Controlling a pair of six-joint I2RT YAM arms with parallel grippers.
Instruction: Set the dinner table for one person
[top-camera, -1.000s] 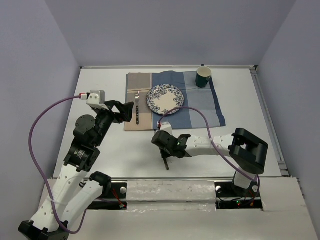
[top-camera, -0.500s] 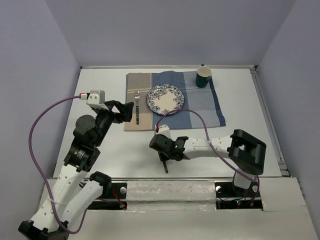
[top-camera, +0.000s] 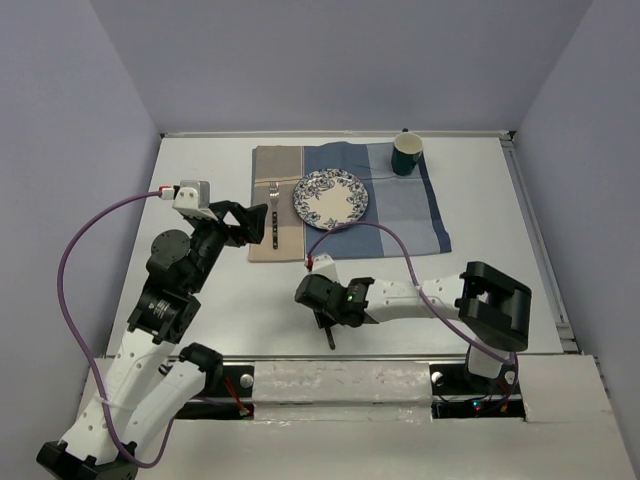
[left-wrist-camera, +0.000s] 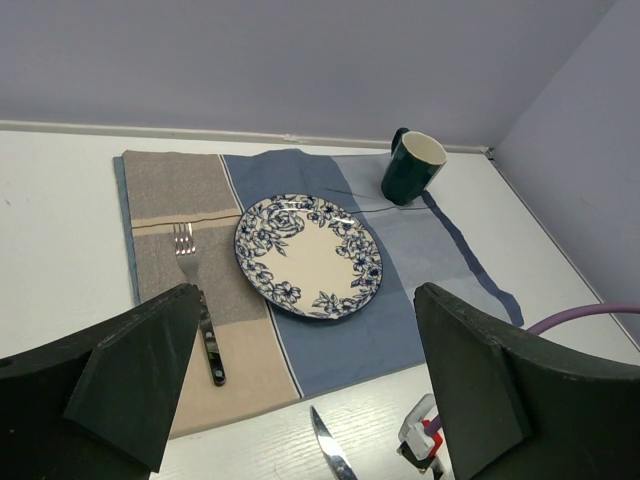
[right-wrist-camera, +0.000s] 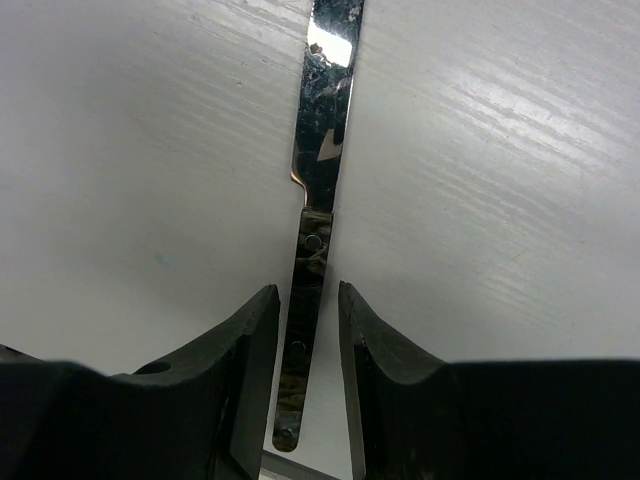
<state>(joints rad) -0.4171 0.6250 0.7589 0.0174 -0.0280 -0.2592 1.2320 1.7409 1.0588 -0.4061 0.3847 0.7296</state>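
On the left side of the white dinner table (top-camera: 200, 160), which fills the floor of the overhead view, the left gripper (top-camera: 258, 226) hangs with its jaws spread wide and nothing between them. In its wrist view its dark fingers (left-wrist-camera: 140, 380) fill both lower corners, and the left one covers part of the fork's handle. The fork (top-camera: 273, 213) lies tines-away on the tan strip of the striped placemat (top-camera: 400, 215), just left of the blue-patterned plate (top-camera: 330, 197). Nearer the arms, on bare tabletop just off the placemat's near edge, lies the knife (right-wrist-camera: 320, 200). From above the right gripper (right-wrist-camera: 308, 300) hides most of it, so only the dark handle end pokes out. In the left wrist view its handle end is cut off by the bottom edge. The right wrist view shows the jaws standing narrowly apart astride the handle, with what looks like a thin gap on each side, so they are not pinching it. A purple cable (top-camera: 380, 228) arcs over the placemat's near edge. At the far right corner of the placemat stands a dark green mug (top-camera: 407, 154), upright and well apart from both grippers.
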